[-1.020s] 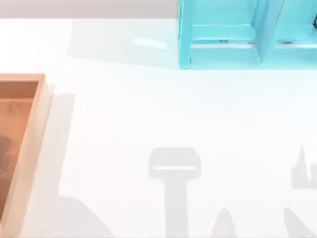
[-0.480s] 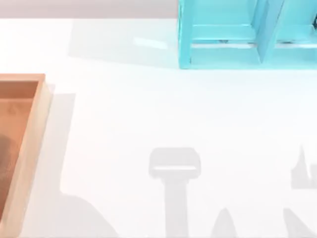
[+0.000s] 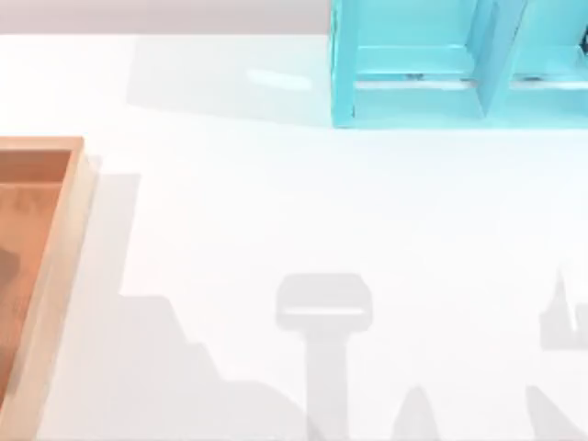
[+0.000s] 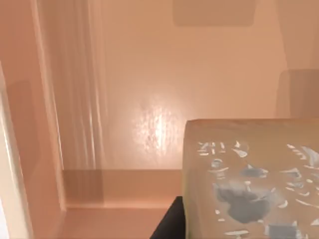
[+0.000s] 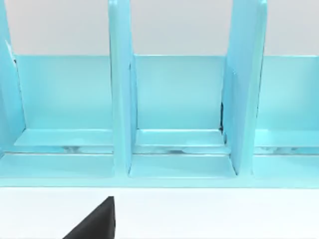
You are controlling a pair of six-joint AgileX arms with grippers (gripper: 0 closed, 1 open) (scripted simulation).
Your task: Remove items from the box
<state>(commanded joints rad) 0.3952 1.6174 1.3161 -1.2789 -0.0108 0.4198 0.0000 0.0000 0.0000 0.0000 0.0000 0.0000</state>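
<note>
The shallow light-rimmed wooden box [image 3: 57, 266] lies at the table's left edge; the left gripper holds a tan block [image 4: 251, 181] over it.

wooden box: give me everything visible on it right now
The box sits at the table's left edge in the top view, cut off by the frame. It is a shallow tray with a light wood rim and an orange-brown floor, lying flat. The left wrist view looks into it from close: smooth glossy floor, an inner corner, low walls, and a tan-gold block with pale speckled marks on one face close to the camera. The block is held in the left gripper, above the floor.
</note>
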